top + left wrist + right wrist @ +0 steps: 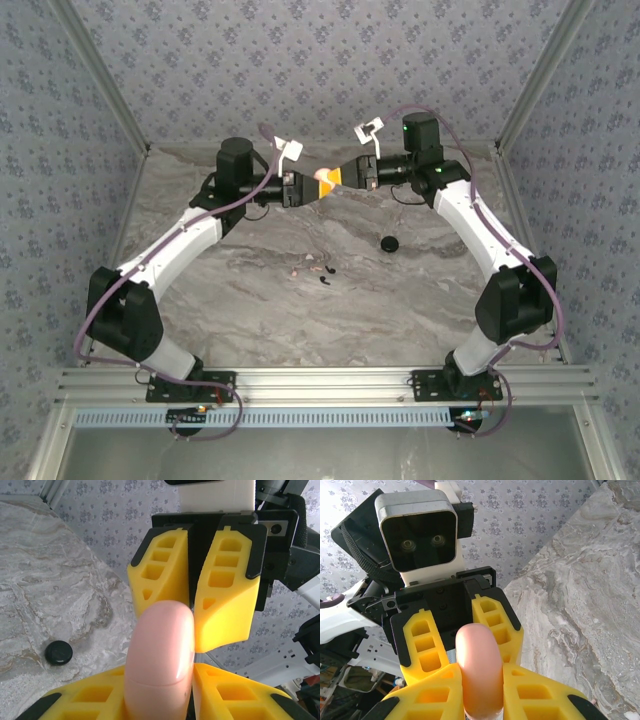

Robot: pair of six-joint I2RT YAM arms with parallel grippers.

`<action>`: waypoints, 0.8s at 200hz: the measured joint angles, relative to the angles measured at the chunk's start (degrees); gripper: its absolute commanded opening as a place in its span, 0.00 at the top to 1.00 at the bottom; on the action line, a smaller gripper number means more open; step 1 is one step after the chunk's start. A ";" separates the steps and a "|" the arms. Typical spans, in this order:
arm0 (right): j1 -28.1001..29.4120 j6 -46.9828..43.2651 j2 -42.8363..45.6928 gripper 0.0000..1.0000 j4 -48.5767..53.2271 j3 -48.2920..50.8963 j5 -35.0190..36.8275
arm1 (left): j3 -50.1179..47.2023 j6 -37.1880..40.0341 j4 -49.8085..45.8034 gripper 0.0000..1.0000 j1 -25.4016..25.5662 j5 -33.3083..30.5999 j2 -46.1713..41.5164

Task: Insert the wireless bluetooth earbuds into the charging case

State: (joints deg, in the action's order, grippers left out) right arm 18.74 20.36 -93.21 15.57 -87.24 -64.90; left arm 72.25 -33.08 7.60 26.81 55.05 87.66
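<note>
Above the far side of the marble surface, the left pincer and right pincer meet, the right one narrowly clamped on one pink charging case, the left around it and still to close, probably to open its lid. The black puck and the earbuds lie apart below, untouched.

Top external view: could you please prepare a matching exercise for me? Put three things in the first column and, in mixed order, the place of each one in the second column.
Column one:
1. pink charging case
2. black puck
3. earbuds

Column two:
A. lying loose on the marble table, left of the round black puck and nearer to the arm bases
B. held in the air between the left pincer and the right pincer
C. resting on the table, right of the two tiny black pieces, touched by nothing

Right pairs: 1-B, 2-C, 3-A.
</note>
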 measured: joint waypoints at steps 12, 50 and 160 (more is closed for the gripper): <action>0.00 0.02 0.11 0.80 -0.09 0.09 0.02 | -0.22 -0.50 0.63 0.67 0.00 -0.48 -0.13; 0.00 0.02 0.24 0.80 -0.28 0.35 0.02 | -0.44 -1.46 2.29 0.67 0.00 -1.09 -0.26; -0.22 -0.61 1.18 0.59 0.35 0.76 1.31 | -0.42 -1.60 1.77 0.94 0.37 -2.08 -0.26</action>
State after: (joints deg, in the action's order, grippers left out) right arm 18.52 19.75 -92.03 15.92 -86.48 -63.59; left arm 71.83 -34.68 9.37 27.18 52.97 87.39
